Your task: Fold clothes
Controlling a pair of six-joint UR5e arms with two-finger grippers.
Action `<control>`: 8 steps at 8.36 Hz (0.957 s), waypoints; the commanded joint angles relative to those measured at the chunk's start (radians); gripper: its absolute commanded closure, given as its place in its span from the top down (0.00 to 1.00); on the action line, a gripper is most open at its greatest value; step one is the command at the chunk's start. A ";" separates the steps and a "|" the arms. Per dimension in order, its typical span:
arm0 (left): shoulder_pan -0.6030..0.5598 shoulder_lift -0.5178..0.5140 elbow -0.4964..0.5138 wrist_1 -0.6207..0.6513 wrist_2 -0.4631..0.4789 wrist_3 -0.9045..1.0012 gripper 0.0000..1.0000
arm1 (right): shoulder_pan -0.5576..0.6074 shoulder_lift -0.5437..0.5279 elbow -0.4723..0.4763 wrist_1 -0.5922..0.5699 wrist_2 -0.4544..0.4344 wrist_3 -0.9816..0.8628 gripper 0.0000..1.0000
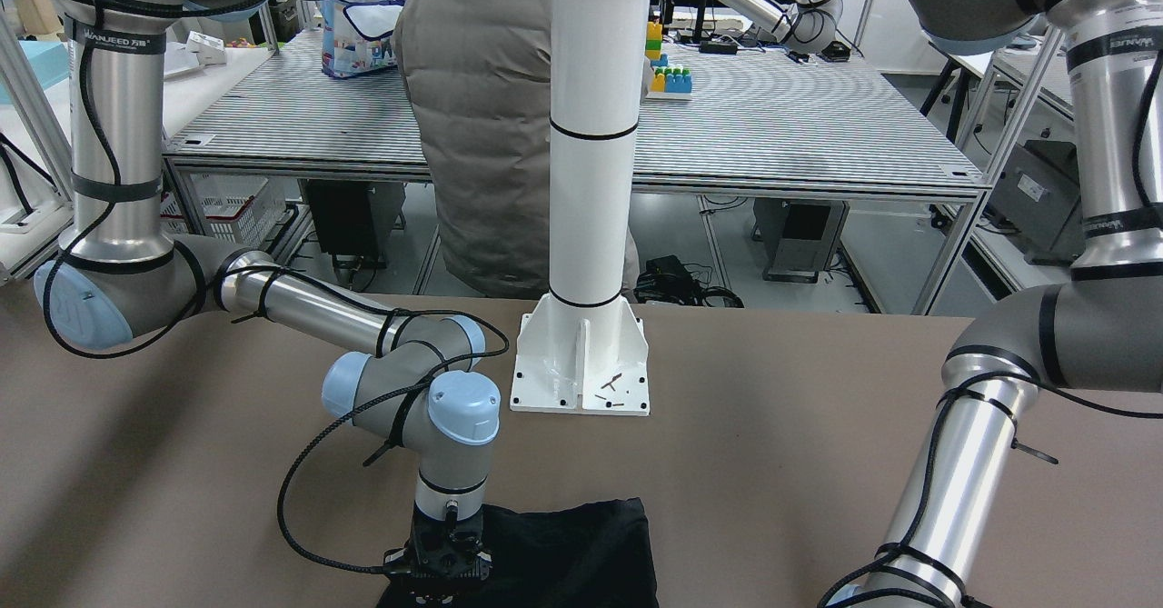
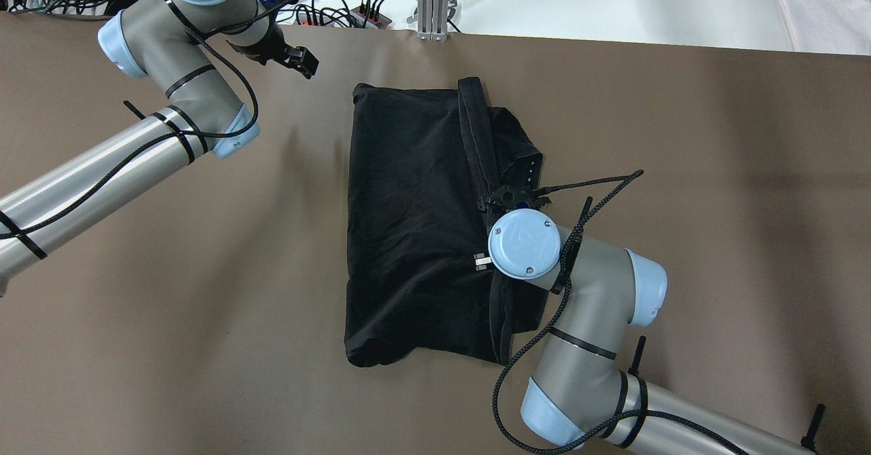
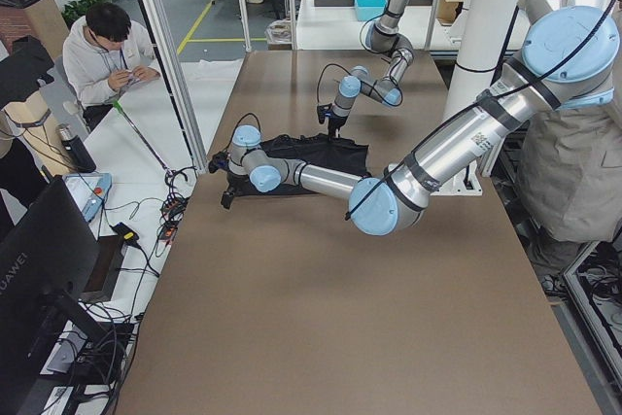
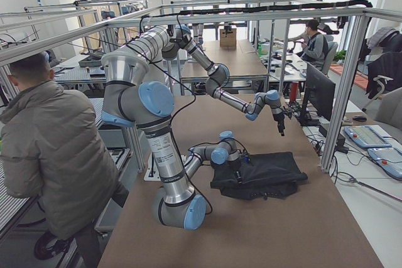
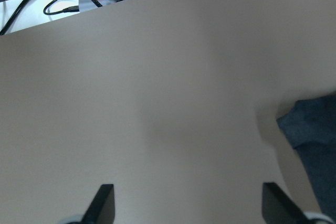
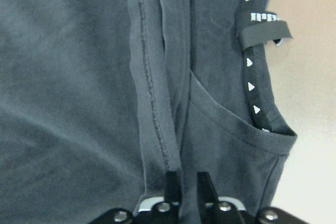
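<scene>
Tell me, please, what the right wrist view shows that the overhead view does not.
Only the right wrist view: the hem stitching, a small fabric loop, and the right gripper pinching the hem. Only the overhead: the whole cloth, and the left gripper off it, over the table. Both: the black cloth, with the right gripper at its hemmed band.

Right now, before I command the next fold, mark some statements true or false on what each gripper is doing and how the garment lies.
1. The left gripper is open over bare table. True.
2. The left gripper holds a corner of the black garment. False: it holds nothing; the corner lies off to one side.
3. The right gripper is pinched on the hemmed edge. True.
4. The black garment hangs off the table. False: it lies wholly on it.
</scene>
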 commanded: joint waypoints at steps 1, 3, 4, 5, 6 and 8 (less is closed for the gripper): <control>0.001 0.006 0.000 -0.001 -0.001 0.000 1.00 | 0.001 0.037 0.027 0.029 0.001 0.034 0.94; 0.002 0.003 -0.008 -0.002 -0.001 -0.018 1.00 | -0.001 0.010 0.069 0.042 0.017 0.176 0.94; 0.003 0.011 -0.053 -0.001 -0.001 -0.079 1.00 | -0.007 -0.054 0.147 0.043 0.022 0.253 0.94; 0.008 0.020 -0.090 0.002 -0.004 -0.116 1.00 | -0.016 -0.111 0.218 0.030 0.022 0.314 0.94; 0.008 0.022 -0.092 0.002 -0.004 -0.123 1.00 | -0.050 -0.110 0.214 0.009 0.019 0.327 0.94; 0.009 0.035 -0.092 -0.002 -0.004 -0.121 1.00 | -0.075 -0.002 0.095 -0.031 0.002 0.345 0.94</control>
